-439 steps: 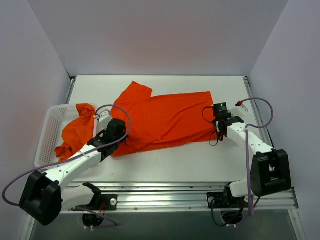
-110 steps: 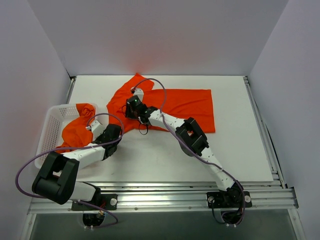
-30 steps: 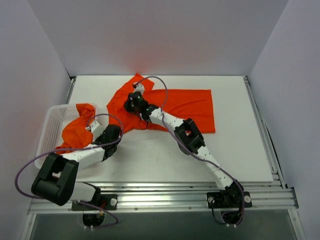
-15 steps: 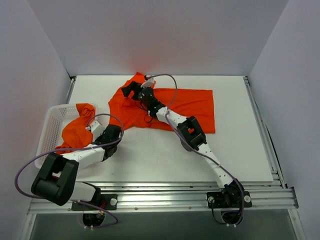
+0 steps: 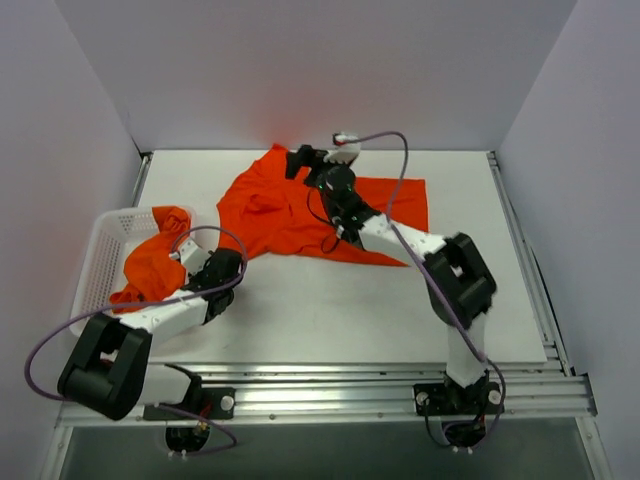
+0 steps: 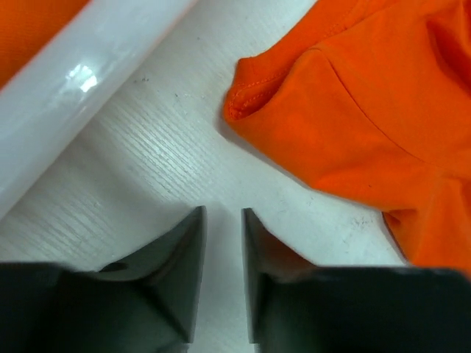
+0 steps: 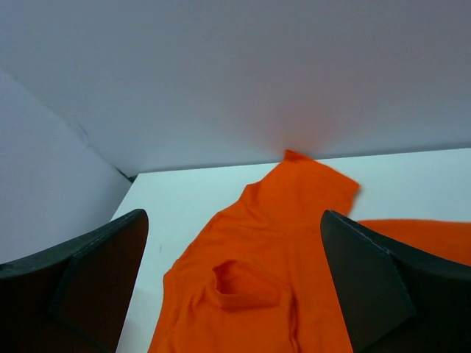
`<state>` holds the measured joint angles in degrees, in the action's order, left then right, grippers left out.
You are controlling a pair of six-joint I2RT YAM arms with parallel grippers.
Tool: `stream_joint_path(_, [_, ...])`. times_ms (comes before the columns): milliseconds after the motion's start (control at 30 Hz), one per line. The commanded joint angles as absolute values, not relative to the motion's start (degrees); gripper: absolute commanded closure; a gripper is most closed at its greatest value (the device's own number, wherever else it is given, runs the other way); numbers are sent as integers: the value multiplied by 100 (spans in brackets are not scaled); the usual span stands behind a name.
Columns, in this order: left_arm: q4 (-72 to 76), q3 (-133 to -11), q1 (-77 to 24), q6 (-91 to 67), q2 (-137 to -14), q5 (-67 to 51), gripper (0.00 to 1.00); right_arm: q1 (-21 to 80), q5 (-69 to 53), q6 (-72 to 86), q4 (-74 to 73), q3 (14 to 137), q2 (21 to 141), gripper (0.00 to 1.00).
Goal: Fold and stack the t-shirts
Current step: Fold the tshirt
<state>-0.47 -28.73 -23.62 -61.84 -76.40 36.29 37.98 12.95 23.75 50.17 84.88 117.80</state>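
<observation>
**Shirt on the table is looking lumpy, here's what I'd worry about**

One t-shirt (image 5: 290, 215) is on the table (image 5: 330, 310) just to the right of the basket (image 5: 90, 285), half spread out. The end furthest from the basket lies fairly flat, but the end nearest it is rumpled, with a puffy fold in the middle and a sleeve sticking out toward the back wall. The other t-shirt (image 5: 150, 262) is bunched up in the basket, with part of it draped over the rim.

The right gripper (image 5: 300, 160) is up over the back edge of the table shirt, further from the basket than the left one. Its fingers are spread wide with nothing in them. The left gripper (image 6: 223, 213) is low over bare table between the basket and the shirt's near corner. Its fingers have only a narrow gap, also nothing in there.

What could go wrong, as I see it:

- With a gap that narrow, the left fingers could slide over the hem or pinch one layer only, so the fold drags crooked
- Folding over that lump would bake the wrinkle in and the stack would lean
- The right arm is stretched across the shirt with its cable looping above, so swinging it low might catch the fabric and drag it
- The shirt draped over the basket rim could get snagged by the left arm, it's right beside it
</observation>
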Motion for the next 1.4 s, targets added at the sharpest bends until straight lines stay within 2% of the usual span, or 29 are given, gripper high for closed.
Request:
stream_joint_path(0, [122, -2962, -2443, -6197, -7199, 3806, 41, 3718, 2969, 2220, 4968, 7114, 10268, 0])
stream_joint_path(100, [289, -3093, -2443, -5977, -7137, 3648, 18, 3385, 3208, 3107, 3756, 5988, 9318, 0])
stream_joint_path(200, [220, -3383, -2435, -5880, -7321, 3630, 14, 3322, 3401, 3881, 3034, 4942, 8650, 0])
stream_joint_path(267, [281, -3454, -2400, -5880, -7539, 3578, 13, 3322, 3437, 4348, 2673, 4319, 8377, 0])
stream_joint_path(433, [650, -3533, -2329, -5941, -7988, 3296, 13, 3305, 3340, 5167, 2023, 3718, 8358, 0])
stream_joint_path(600, [624, -3762, -2329, -6099, -8446, 3226, 13, 3130, 2762, 5466, 2310, 3095, 8271, 0])
stream_joint_path(967, [571, -4139, -2013, -6398, -9342, 3182, 14, 2629, 2286, 5335, 2768, 3190, 9061, 0])
stream_joint_path(1100, [536, -4306, -1820, -6425, -9606, 3076, 18, 2383, 1970, 5300, 3119, 3313, 9491, 1])
stream_joint_path(1133, [510, -4350, -1776, -6434, -9641, 3067, 23, 2347, 1934, 5282, 3155, 3348, 9640, 1])
stream_joint_path(1200, [475, -4438, -1732, -6451, -9738, 3041, 32, 2242, 1811, 5247, 3286, 3410, 9747, 9])
stream_joint_path(1233, [475, -4465, -1688, -6434, -9764, 3015, 44, 2215, 1776, 5230, 3331, 3419, 9817, 14])
stream_joint_path(1267, [414, -4543, -1679, -6442, -9817, 3006, 49, 2189, 1758, 5221, 3357, 3410, 9843, 31])
stream_joint_path(1333, [326, -4614, -1679, -6460, -9844, 3041, 64, 2110, 1714, 5212, 3419, 3393, 9861, 54])
stream_joint_path(1367, [264, -4649, -1679, -6469, -9870, 3050, 77, 2092, 1705, 5195, 3419, 3384, 9870, 84])
